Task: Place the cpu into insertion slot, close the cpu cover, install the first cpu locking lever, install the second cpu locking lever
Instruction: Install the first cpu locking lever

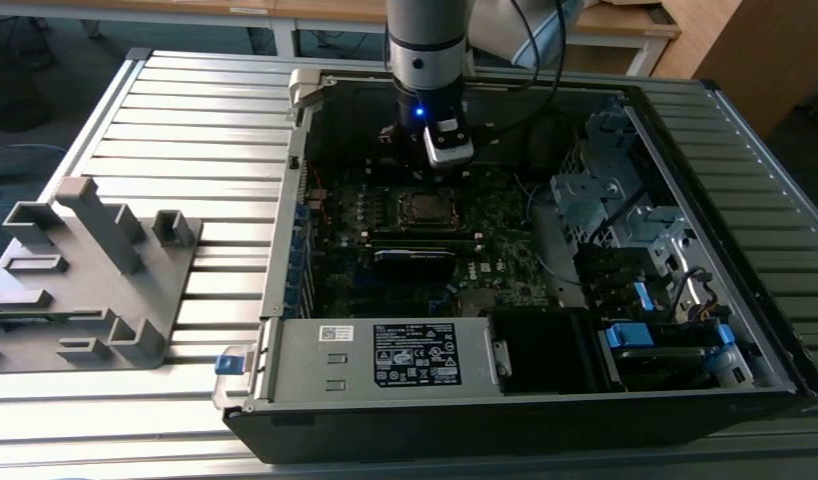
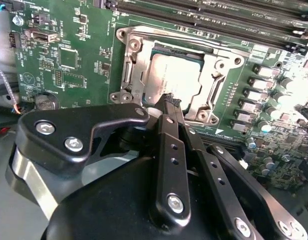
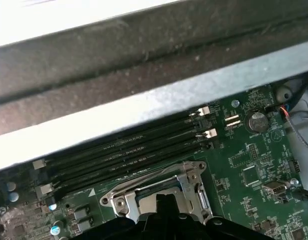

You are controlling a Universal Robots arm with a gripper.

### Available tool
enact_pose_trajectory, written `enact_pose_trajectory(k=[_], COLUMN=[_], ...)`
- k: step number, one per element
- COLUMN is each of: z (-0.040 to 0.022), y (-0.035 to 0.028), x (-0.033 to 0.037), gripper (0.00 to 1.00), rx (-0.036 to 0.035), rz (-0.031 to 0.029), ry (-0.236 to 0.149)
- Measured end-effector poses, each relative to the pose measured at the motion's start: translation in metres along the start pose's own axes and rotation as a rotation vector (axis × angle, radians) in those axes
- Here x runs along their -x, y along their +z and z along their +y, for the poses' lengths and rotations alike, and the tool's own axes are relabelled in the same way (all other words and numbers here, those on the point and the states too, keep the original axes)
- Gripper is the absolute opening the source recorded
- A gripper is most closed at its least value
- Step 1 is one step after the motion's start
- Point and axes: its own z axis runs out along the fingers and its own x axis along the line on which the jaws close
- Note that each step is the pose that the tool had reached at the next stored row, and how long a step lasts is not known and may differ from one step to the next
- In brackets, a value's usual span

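Observation:
The cpu, a silver-grey square chip, lies flat in the insertion slot on the green motherboard. The shiny cpu cover lies down around it, with the chip showing through its window. My gripper hovers right at the near edge of the cover. Its black fingers meet at the tips with nothing visible between them. In the exterior view my gripper hangs just behind the socket inside the open computer case. The first wrist view shows the cover with my gripper over it.
Long black memory slots run beside the socket, close to the case wall. A black module sits in front of the socket. Drive cages and cables crowd the exterior view's right. A grey fixture stands on the slatted table outside the case.

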Motion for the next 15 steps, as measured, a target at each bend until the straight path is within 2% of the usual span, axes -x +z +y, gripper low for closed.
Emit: enact_pose_trajectory(k=[2, 4, 7, 9, 11, 15], z=[0.0000, 0.0000, 0.0003, 0.0003, 0.0004, 0.0005], y=[0.0001, -0.0007, -0.0064, -0.0077, -0.0076, -0.0075], x=[0.0000, 0.0001, 0.0008, 0.0011, 0.0015, 0.0017], gripper=[0.11, 0.11, 0.11, 0.11, 0.11, 0.11], rx=[-0.0010, -0.0012, -0.0009, -0.0004, -0.0017, -0.0107], rz=[0.0038, 0.0043, 0.0045, 0.0047, 0.0084, 0.0171], ry=[0.000, 0.000, -0.003, -0.005, -0.016, -0.047])
